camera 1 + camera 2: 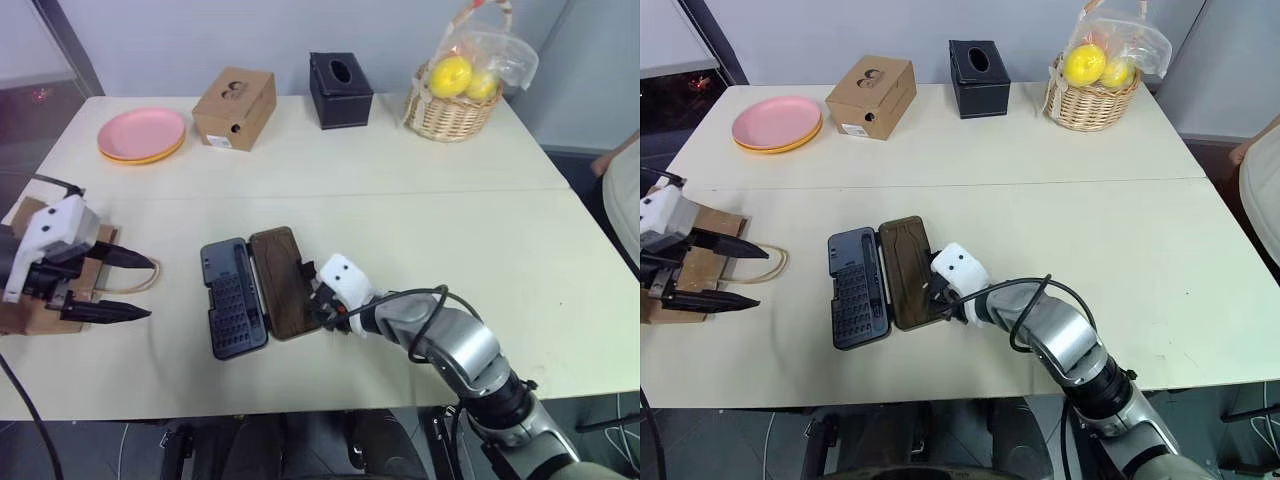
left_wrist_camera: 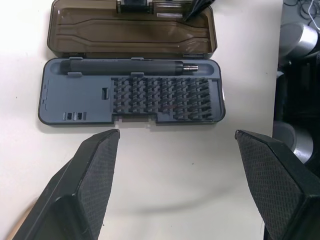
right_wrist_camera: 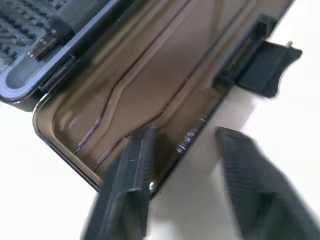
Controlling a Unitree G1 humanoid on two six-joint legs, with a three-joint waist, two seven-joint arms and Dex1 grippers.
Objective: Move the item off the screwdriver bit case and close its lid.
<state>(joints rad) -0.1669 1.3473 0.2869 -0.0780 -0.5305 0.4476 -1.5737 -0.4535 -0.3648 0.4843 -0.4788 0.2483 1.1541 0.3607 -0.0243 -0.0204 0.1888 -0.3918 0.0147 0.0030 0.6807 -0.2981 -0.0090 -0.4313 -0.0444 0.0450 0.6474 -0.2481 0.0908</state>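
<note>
The paper bag (image 1: pixel 62 283) lies partly hidden behind the left gripper (image 1: pixel 140 288).

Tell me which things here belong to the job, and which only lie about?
Job: crinkled brown paper bag; open dark grey plastic bit case; its smoky brown translucent lid; right tool at lid's edge.

Lying about: pink plates; cardboard box; black tissue box; wicker fruit basket.
</note>
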